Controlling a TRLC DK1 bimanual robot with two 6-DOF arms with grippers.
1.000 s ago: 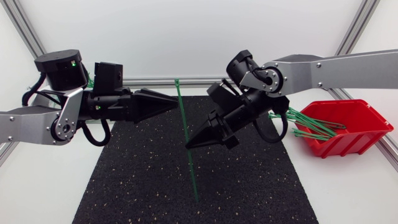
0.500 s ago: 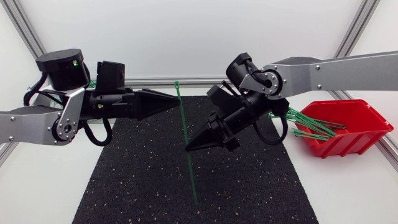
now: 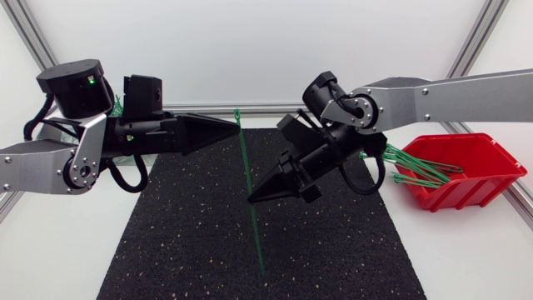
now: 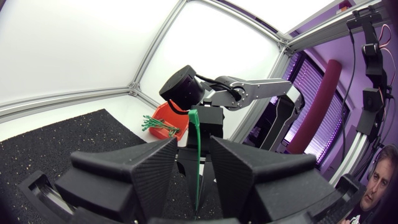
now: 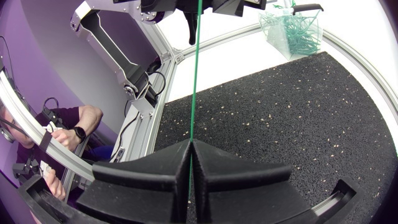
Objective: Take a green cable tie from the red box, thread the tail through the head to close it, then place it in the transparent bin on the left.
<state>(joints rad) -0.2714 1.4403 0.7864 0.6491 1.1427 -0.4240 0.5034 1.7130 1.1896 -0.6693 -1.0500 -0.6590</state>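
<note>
Step in hand: threading, as I judge it. One tie is out of the box, not yet looped, and both arms are meeting over the middle of the frame.
Green cable tie (image 3: 244, 158): a straight, near-vertical line at centre frame, held in the air over the black mat (image 3: 333, 250), its upper end near the mat's far edge.
Right gripper (image 3: 252, 197): centre frame, fingers pressed together on the tie partway along its length. The right wrist view shows the strap rising straight out from between the tips.
Left gripper (image 3: 233, 127): left of centre, tips just beside the tie's upper end. In the left wrist view the fingers stand a narrow gap apart, the strap ahead in that gap and not pinched.
Red box (image 3: 466, 193): right edge of frame, with spare green ties (image 3: 412, 167) spilling over its rim.
Transparent bin (image 5: 314, 28): ahead of the right gripper, beyond the mat's corner, with ties inside.
Next move calls for: the left fingers closing on the upper end, then bending the tail round to the head. Fine alignment is needed.
Change: the left gripper has risen slightly and drawn back a little to the left. The right gripper and strap are barely altered.
</note>
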